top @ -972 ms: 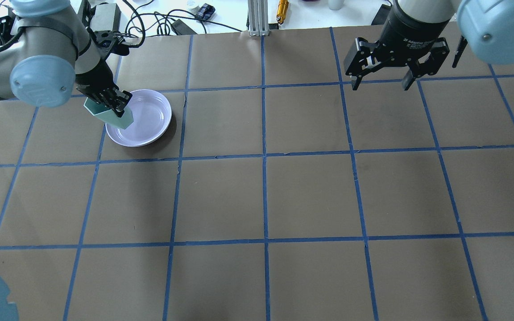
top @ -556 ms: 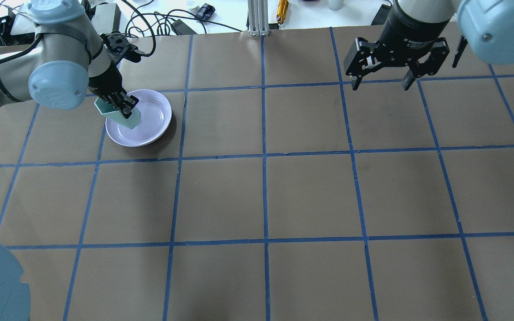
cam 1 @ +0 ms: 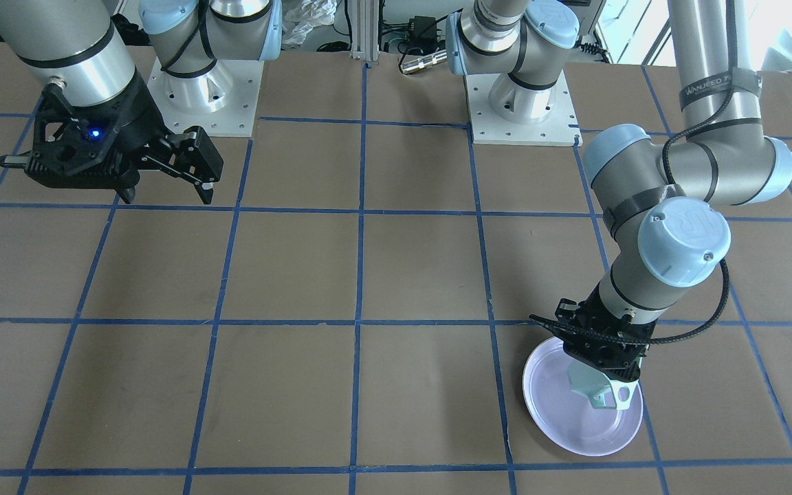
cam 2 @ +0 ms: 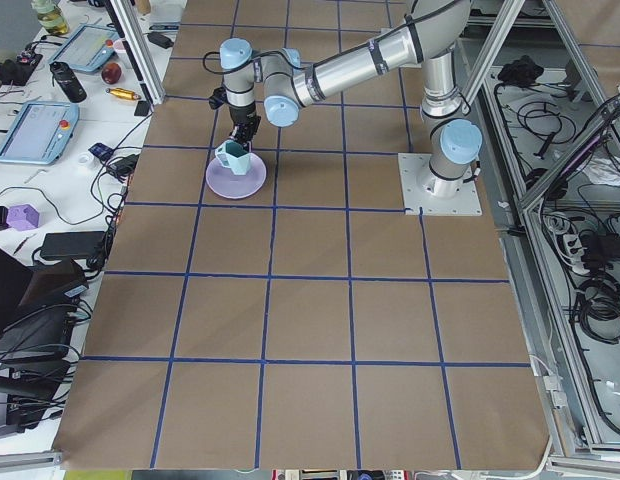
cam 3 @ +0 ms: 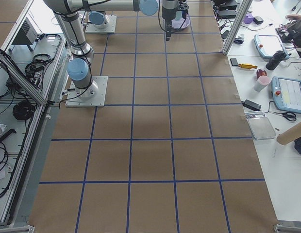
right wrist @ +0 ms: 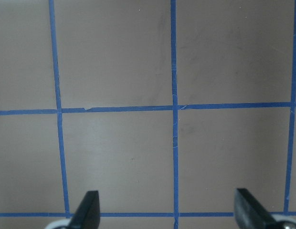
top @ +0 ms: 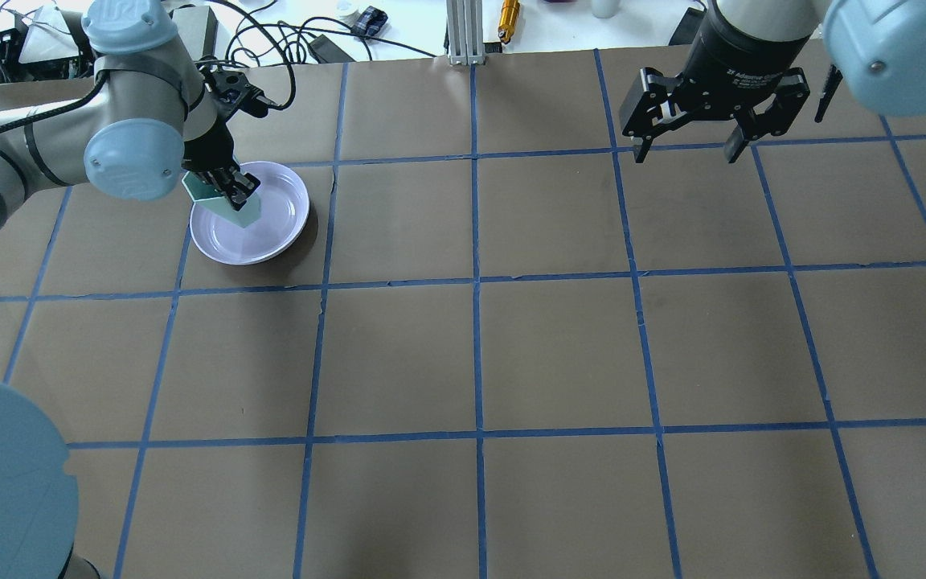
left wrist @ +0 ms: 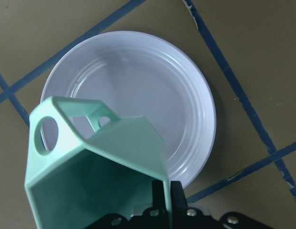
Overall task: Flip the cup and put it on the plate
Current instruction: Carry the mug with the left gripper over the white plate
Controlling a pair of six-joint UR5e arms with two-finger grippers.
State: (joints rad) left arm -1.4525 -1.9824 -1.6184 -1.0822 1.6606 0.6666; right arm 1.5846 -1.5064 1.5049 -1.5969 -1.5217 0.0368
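Observation:
My left gripper (top: 231,190) is shut on the rim wall of the mint-green faceted cup (top: 226,203), holding it tilted above the lavender plate (top: 274,229). In the left wrist view the cup (left wrist: 105,162) fills the lower left with its open mouth toward the camera and its handle up, the plate (left wrist: 181,95) beneath it. In the front view the cup (cam 1: 599,390) hangs over the plate (cam 1: 561,419), handle toward the camera. The left exterior view shows the cup (cam 2: 231,155) over the plate (cam 2: 237,182). My right gripper (top: 688,149) is open and empty, high over the far right of the table.
Brown paper with blue tape grid lines covers the table. Cables, a power brick and small items lie beyond the far edge (top: 326,40). An aluminium post (top: 463,32) stands at the far middle. The two arm bases (cam 1: 203,82) are bolted at the robot's side.
My left arm has lowered the cup toward the plate. The right arm has not moved.

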